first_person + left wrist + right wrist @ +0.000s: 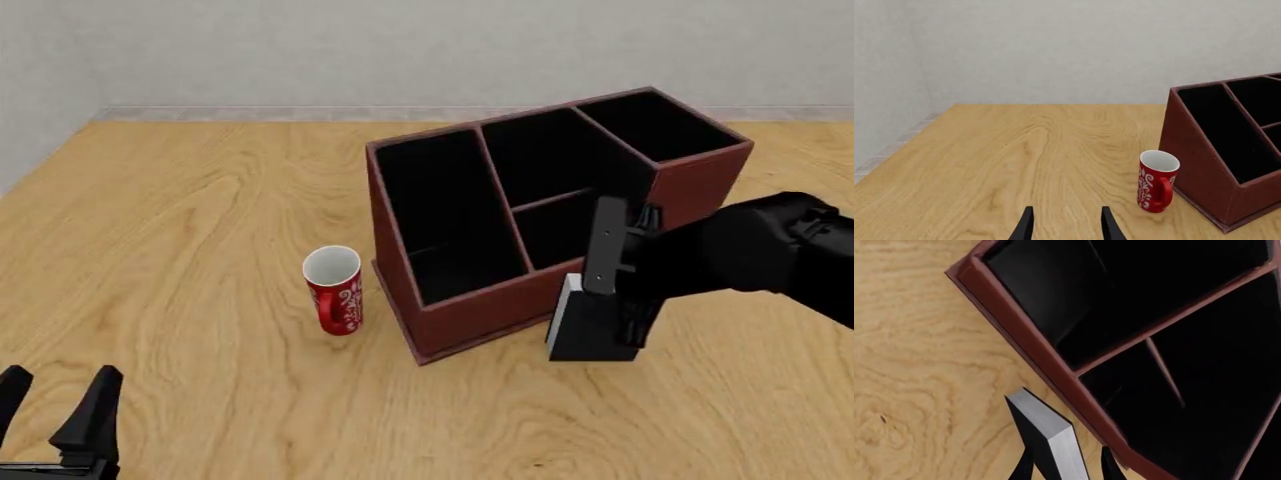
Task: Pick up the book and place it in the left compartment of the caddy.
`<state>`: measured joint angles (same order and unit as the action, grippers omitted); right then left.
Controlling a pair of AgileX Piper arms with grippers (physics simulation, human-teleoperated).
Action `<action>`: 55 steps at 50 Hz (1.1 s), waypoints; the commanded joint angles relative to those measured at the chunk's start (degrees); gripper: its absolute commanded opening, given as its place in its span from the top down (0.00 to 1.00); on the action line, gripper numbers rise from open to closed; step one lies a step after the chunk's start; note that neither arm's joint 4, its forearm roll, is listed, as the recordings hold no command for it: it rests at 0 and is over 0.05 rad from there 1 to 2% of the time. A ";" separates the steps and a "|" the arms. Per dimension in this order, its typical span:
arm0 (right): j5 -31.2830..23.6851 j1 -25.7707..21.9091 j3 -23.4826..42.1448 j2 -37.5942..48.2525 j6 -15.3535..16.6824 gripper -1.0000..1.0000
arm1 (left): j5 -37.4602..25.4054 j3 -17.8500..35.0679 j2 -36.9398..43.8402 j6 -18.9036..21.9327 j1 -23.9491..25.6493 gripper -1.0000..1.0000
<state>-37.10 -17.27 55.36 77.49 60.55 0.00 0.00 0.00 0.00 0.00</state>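
Black book (587, 325) upright, white page edge leftward, just beside reddish-brown caddy (467, 310) front wall; left compartment (434, 215) black-lined.

We see a red mug (334, 291) with white patterning standing upright on the wooden tabletop (187, 230), its white inside showing and its handle toward us. A pale wall (400, 50) rises beyond the tabletop's far edge.

The caddy (441, 310) stands mid-surface, its long left compartment (447, 225) open from above with nothing inside. A red mug (334, 290) stands just beside its left wall, narrowing that side. The book (587, 325) and right gripper (617, 320) crowd the front wall. Left of the mug, bare surface (174, 250) lies wide open.
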 commanded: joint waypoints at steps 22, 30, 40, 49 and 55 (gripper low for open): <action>3.09 -1.05 -1.98 5.35 -3.10 0.00 | 0.00 0.00 0.00 0.00 0.00 0.00; 3.55 -1.31 -2.34 6.00 -3.54 0.00 | 0.00 0.00 0.00 0.00 0.00 0.00; 2.99 -2.64 -3.08 5.51 -4.56 1.00 | 0.00 0.00 0.00 0.00 0.00 0.00; 1.80 -3.24 -3.53 3.93 -4.45 1.00 | 0.00 0.00 0.00 0.00 0.00 0.00; 0.55 -3.79 -3.74 2.46 -4.16 1.00 | 0.00 0.00 0.00 0.00 0.00 0.00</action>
<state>-35.08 -20.92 52.19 79.66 57.76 0.00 0.00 0.00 0.00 0.00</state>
